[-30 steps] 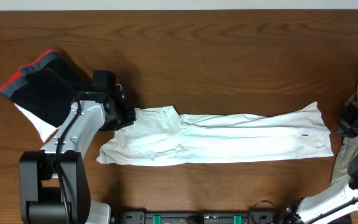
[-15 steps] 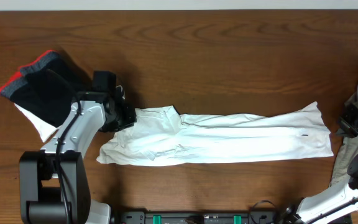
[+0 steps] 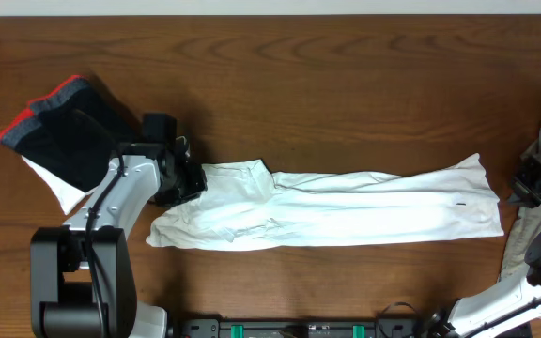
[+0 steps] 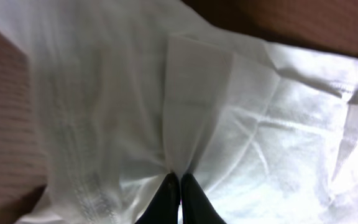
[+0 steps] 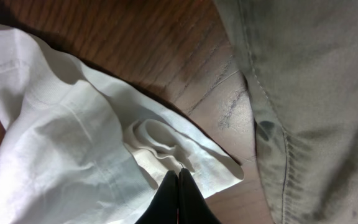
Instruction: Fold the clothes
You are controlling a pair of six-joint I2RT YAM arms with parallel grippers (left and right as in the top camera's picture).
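Left of T-shirt, dark garment pile

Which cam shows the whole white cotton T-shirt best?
Overhead: the white cotton T-shirt lies full length, folded into a long strip. Left wrist shows only a close-up fold at one end; right wrist only a bunched corner at the other.

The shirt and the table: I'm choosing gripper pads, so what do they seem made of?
Shirt: probably thin cotton or a cotton blend, matte white; it creases softly and shows stitched hems. Table: dark brown wood or wood-look laminate, low sheen, with clear grain lines; the pictures don't settle which.
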